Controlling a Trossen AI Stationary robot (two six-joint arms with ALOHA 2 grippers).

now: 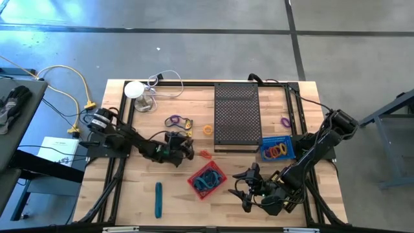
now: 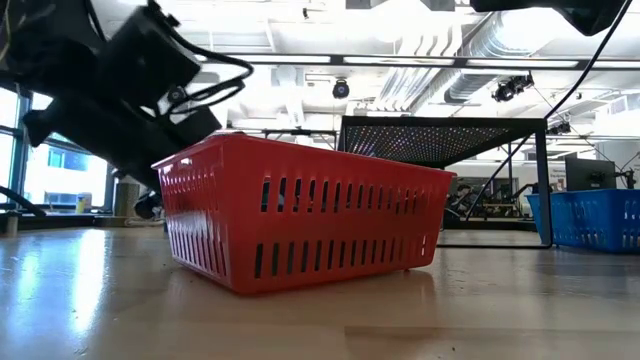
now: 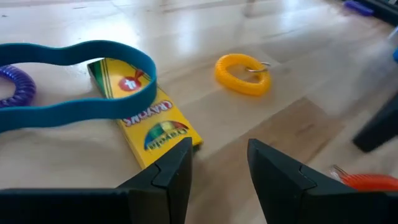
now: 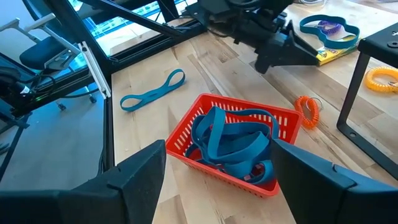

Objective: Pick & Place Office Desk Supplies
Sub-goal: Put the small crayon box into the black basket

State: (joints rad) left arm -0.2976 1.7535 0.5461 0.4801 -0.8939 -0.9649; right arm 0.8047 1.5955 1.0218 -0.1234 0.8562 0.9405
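Observation:
My left gripper [image 1: 189, 147] [image 3: 219, 165] is open and empty, low over the table, just short of a yellow crayon box [image 3: 149, 121]. A teal elastic band [image 3: 74, 81] lies over the box, with a purple coil [image 3: 15, 84] beside it. A yellow coil ring [image 3: 244, 73] and an orange coil [image 3: 370, 181] lie on the wood nearby. My right gripper [image 1: 244, 188] [image 4: 217, 180] is wide open and empty beside the red basket [image 4: 231, 144], which holds several blue bands. Another teal band [image 1: 158, 197] lies flat near the table's front edge.
A black perforated tray [image 1: 236, 116] stands on legs at the table's middle far side. A blue basket [image 1: 278, 149] with coloured rings sits to its right, and a purple loop [image 1: 284, 121] lies beyond that. A white round object with a cable [image 1: 134, 88] is at the far left.

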